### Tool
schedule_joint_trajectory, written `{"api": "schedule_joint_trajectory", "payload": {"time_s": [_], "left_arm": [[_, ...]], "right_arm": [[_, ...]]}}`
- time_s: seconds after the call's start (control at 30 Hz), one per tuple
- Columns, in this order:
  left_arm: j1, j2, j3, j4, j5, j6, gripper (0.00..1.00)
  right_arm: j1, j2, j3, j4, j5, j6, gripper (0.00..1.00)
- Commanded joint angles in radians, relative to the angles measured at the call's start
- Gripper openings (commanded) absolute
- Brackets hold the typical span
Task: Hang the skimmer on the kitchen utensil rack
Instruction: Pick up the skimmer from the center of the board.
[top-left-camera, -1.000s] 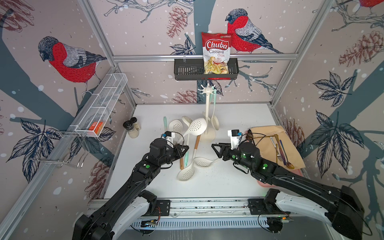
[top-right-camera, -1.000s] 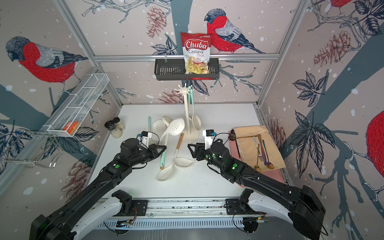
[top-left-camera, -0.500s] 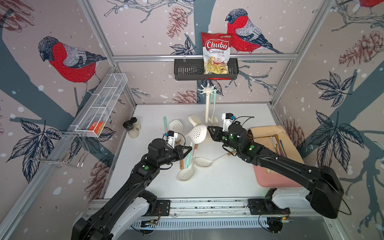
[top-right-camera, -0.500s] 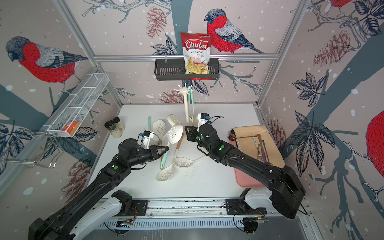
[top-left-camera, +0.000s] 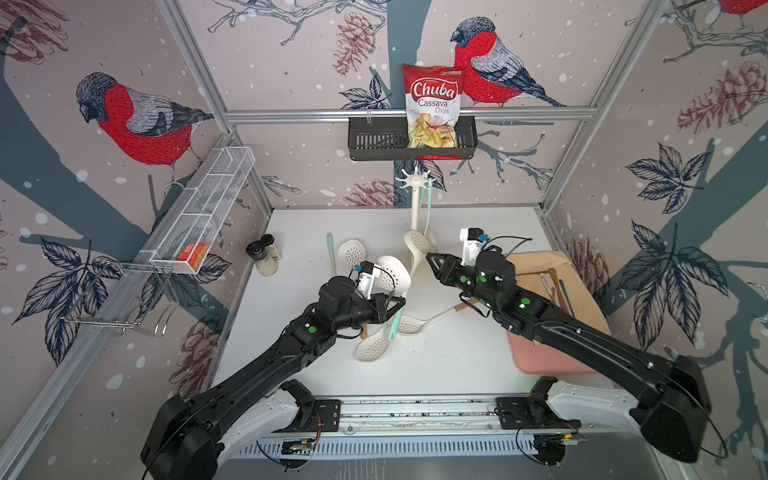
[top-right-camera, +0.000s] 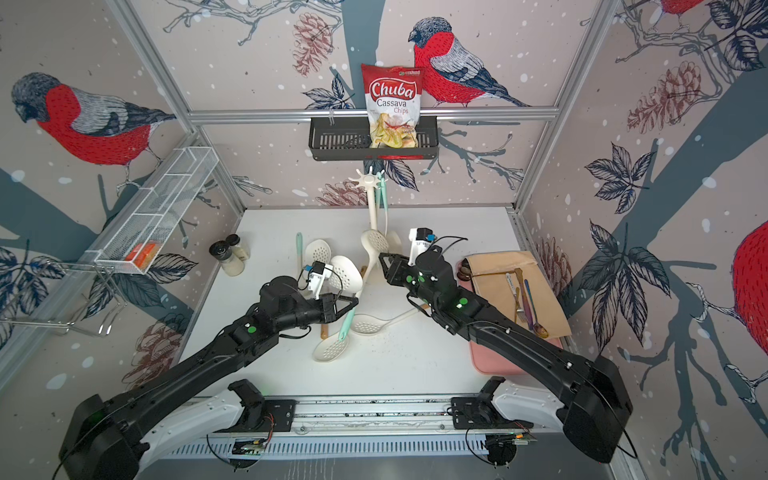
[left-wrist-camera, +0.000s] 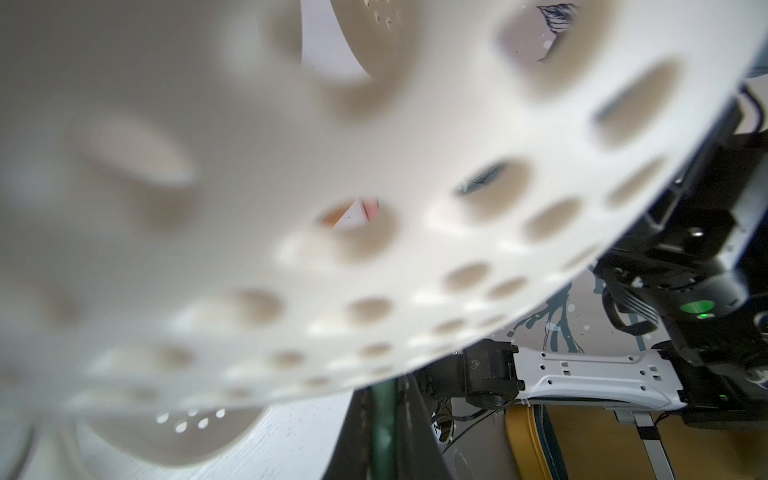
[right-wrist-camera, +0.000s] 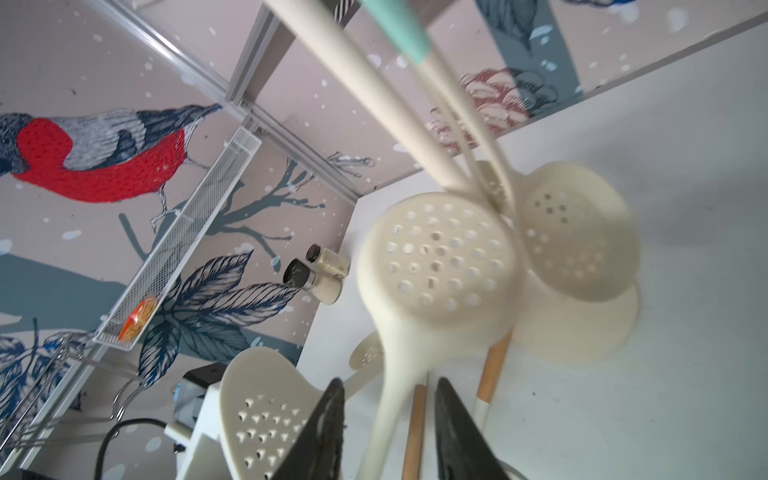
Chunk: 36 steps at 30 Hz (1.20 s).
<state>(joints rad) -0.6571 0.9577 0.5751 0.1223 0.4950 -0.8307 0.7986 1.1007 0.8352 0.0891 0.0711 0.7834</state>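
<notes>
One skimmer (top-left-camera: 390, 272) was clamped in the left pincer (top-left-camera: 397, 303). The right pincer (top-left-camera: 432, 259), jaws apart, sat beside the utensil rack (top-left-camera: 414, 212) at 12 o'clock.

Kitchen utensil rack (top-left-camera: 415, 208) at the table's (top-left-camera: 457, 365) back centre, skimmers (top-left-camera: 372, 347) before it, shakers (top-left-camera: 266, 259) left, tray (top-left-camera: 540, 361) right

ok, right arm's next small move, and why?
Probably close the right gripper on the handle of the cream skimmer. Its fingers stand apart with that handle running between them, and the skimmer, head up beside the pole of the kitchen utensil rack, looks blurred, so it is likely unsteady. The left gripper is shut on the mint-handled skimmer, so it can't help.
</notes>
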Motion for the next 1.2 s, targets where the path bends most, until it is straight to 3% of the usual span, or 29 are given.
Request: {"api": "schedule_joint_trajectory", "payload": {"time_s": [0.0, 0.2, 0.33, 0.53, 0.93, 1.17], "left_arm": [[-0.004, 0.012, -0.009, 0.162, 0.044, 0.002, 0.00], [-0.049, 0.054, 0.025, 0.195, 0.068, 0.036, 0.00], [-0.071, 0.081, 0.047, 0.203, 0.060, 0.048, 0.00], [-0.117, 0.126, 0.121, 0.104, 0.012, 0.132, 0.00], [-0.246, 0.199, 0.332, -0.290, -0.320, 0.379, 0.00], [-0.277, 0.220, 0.373, -0.336, -0.378, 0.409, 0.00]], "right_arm": [[-0.032, -0.073, -0.037, -0.100, 0.007, -0.025, 0.52], [-0.050, -0.155, -0.100, -0.045, -0.167, -0.010, 0.72], [-0.048, -0.135, -0.127, 0.039, -0.233, 0.078, 0.75], [-0.038, -0.080, -0.115, 0.077, -0.252, 0.117, 0.65], [-0.051, -0.075, -0.089, 0.023, -0.209, 0.115, 0.46], [-0.057, -0.065, -0.083, 0.034, -0.209, 0.127, 0.24]]}}
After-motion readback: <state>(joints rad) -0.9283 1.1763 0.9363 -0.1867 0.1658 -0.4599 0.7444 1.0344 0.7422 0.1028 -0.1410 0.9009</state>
